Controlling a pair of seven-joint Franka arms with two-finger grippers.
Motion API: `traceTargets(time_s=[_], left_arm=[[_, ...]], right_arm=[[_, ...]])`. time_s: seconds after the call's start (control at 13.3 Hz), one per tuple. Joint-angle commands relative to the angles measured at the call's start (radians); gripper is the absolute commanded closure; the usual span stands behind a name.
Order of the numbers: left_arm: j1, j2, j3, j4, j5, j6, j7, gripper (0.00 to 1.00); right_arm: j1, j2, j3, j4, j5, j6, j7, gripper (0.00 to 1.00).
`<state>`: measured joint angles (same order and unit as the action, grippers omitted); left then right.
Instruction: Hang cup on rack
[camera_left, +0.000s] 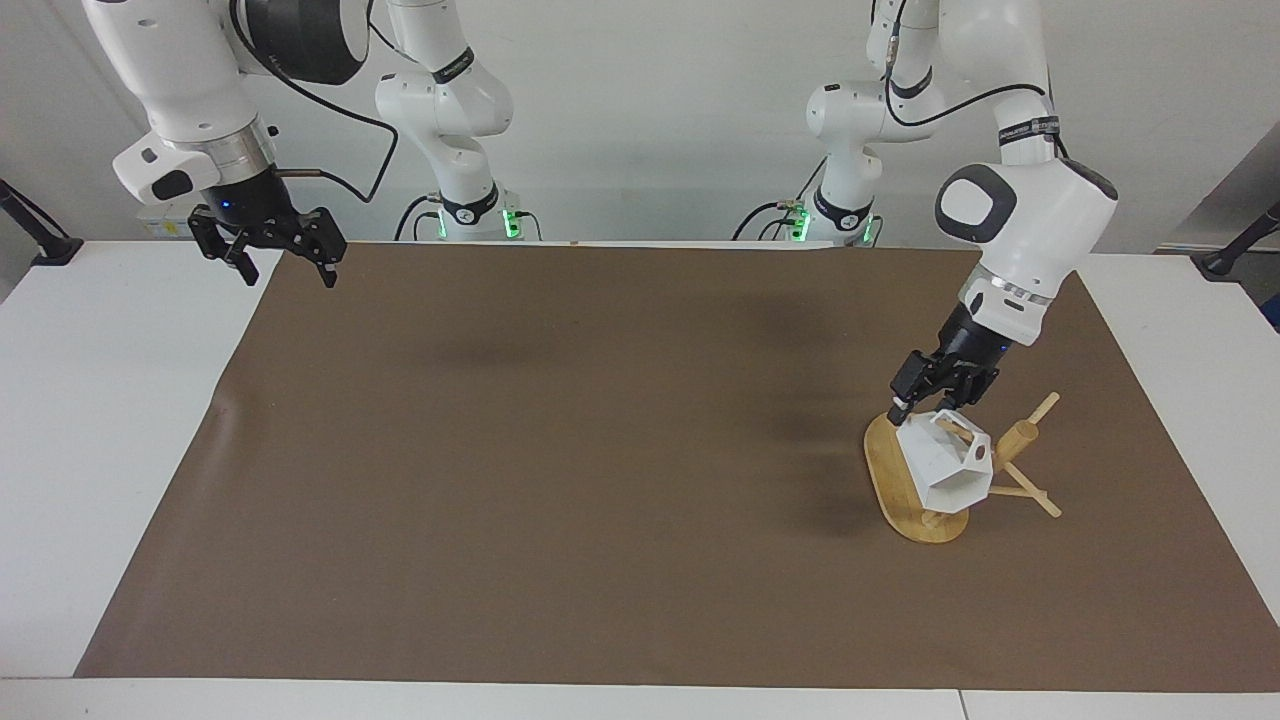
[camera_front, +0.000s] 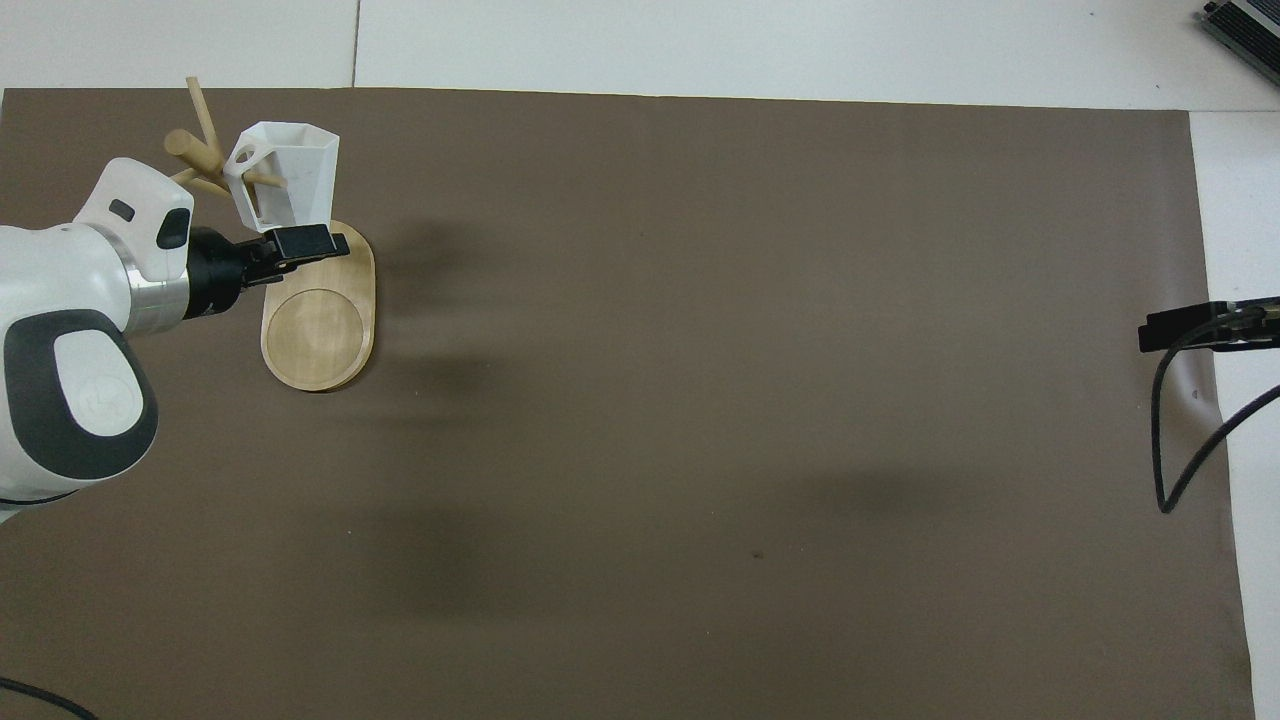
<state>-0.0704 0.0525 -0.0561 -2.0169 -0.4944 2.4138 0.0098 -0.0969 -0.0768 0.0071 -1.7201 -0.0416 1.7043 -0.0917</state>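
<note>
While cup (camera_left: 947, 467) hangs on rack (camera_left: 905, 490) peg | left gripper (camera_left: 937, 396) just above, unclasped

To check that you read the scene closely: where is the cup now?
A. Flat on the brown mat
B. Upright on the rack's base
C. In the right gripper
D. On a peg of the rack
D: the cup hangs off the rack, a peg passing through it, just under the left gripper, above the base, not on the mat.
</note>
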Motion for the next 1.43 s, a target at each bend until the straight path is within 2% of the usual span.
traceTargets(time_s=[0.0, 0.15, 0.45, 0.68, 0.98, 1.13, 1.36], left_arm=[[0.015, 0.003, 0.002, 0.133, 0.142, -0.187, -0.007, 0.0], [0.02, -0.029, 0.001, 0.203, 0.319, -0.336, -0.005, 0.0], [0.006, -0.126, -0.007, 0.219, 0.456, -0.553, 0.004, 0.0], [0.004, -0.154, -0.024, 0.26, 0.467, -0.724, 0.005, 0.0], [0.004, -0.164, -0.033, 0.316, 0.476, -0.844, 0.036, 0.0], [0.004, -0.154, -0.034, 0.352, 0.519, -0.869, 0.077, 0.0], [0.006, -0.143, -0.033, 0.391, 0.514, -0.88, 0.105, 0.0]], right_arm=[[-0.006, -0.017, 0.002, -0.006, 0.023, -0.028, 0.01, 0.0], [-0.007, -0.015, -0.009, -0.004, 0.023, -0.031, 0.012, 0.0], [-0.009, -0.017, -0.016, 0.004, 0.023, -0.06, 0.012, 0.0], [-0.009, -0.017, -0.025, 0.005, 0.023, -0.074, 0.012, 0.0], [-0.007, -0.018, -0.021, 0.002, 0.023, -0.072, 0.009, 0.0], [-0.007, -0.02, -0.016, 0.002, 0.023, -0.072, 0.007, 0.0], [-0.007, -0.02, -0.016, 0.002, 0.023, -0.072, 0.009, 0.0]])
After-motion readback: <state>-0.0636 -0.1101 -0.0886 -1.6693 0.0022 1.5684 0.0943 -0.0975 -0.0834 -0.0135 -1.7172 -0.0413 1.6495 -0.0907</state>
